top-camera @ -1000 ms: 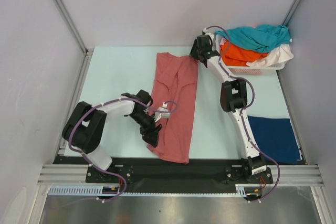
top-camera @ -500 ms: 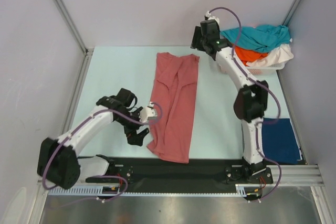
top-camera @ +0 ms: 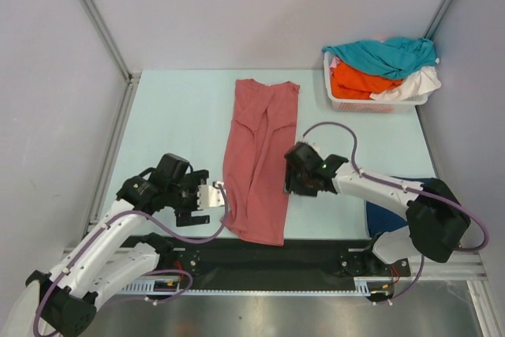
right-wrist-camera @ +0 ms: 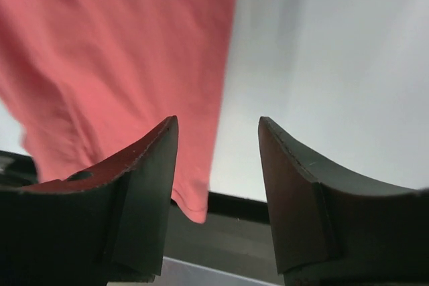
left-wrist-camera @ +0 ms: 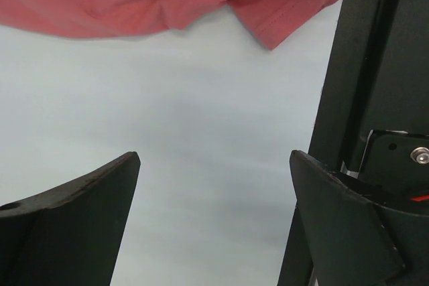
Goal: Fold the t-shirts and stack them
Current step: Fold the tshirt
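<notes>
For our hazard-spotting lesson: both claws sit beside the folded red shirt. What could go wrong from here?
The red shirt overlaps the black strip at its near end; the open left claw could strike that strip.
The right claw is over the shirt's edge and might pinch one layer, undoing the fold.
The right elbow hangs over the blue shirt and may drag it.

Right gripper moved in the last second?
Yes. The right gripper swung from beside the basket toward the near edge, now beside the red shirt.

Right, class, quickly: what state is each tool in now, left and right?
Left tool: open, holding nothing.
Right tool: open, holding nothing, over the edge of the salmon shirt.
</notes>
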Robot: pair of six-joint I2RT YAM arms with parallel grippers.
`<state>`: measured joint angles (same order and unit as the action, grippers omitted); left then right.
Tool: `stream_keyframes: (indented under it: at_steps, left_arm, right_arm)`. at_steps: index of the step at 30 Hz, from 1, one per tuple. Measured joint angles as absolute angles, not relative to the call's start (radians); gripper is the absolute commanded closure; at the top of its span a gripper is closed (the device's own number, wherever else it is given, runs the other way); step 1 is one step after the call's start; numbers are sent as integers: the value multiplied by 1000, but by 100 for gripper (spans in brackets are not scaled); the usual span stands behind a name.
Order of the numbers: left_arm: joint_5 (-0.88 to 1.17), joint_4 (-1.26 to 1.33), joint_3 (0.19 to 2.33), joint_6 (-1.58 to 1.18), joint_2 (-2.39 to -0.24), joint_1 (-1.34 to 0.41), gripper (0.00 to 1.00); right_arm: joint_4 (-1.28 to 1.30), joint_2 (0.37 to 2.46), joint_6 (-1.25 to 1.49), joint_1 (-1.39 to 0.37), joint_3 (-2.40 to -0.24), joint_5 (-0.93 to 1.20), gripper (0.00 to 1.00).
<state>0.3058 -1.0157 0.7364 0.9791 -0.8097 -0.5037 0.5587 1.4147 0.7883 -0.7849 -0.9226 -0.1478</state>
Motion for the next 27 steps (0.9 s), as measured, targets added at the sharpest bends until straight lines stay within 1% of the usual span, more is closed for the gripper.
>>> stream_keyframes:
  at_steps: [2,3,5,7,9,10,12,14,15,16,19,21,25,26,27]
  left_arm:
    - [297,-1011,732,975,-815,-522,0]
    - [293,-1006,732,970,-824,-528,0]
    - [290,-997,732,961,-828,-535,0]
    - [290,-987,732,951,-826,-540,0]
    - [289,-979,730,942,-823,-545,0]
    - [289,-974,727,941,-820,-547,1]
    - [287,-971,720,937,-813,-551,0]
    - [287,-971,712,931,-804,-553,0]
    - [287,-971,710,927,-800,-554,1]
    - [287,-971,710,923,-796,-554,1]
    - [283,-968,710,912,-789,-569,2]
    - [266,-953,703,895,-793,-600,6]
    - [197,-910,690,855,-849,-730,8]
    - [178,-893,690,851,-871,-774,7]
    - [170,-881,690,847,-886,-807,7]
  right_arm:
    - [552,1416,849,-830,-858,-124,46]
    - [547,1416,878,-846,-834,-116,49]
    - [516,1416,931,-870,-800,-112,53]
    - [481,1420,968,-880,-781,-104,54]
    - [436,1441,997,-884,-765,-92,58]
    - [418,1457,1010,-885,-760,-88,61]
    - [391,1490,1028,-886,-753,-80,72]
    - [373,1499,1038,-886,-752,-81,85]
    - [371,1500,1041,-886,-750,-84,95]
    - [371,1498,1042,-884,-745,-89,99]
    - [359,1473,1042,-867,-717,-89,100]
    - [361,1439,1032,-841,-687,-90,100]
    - [386,1374,991,-784,-639,-94,99]
    - [391,1363,980,-771,-632,-94,88]
    - [393,1354,969,-761,-626,-92,83]
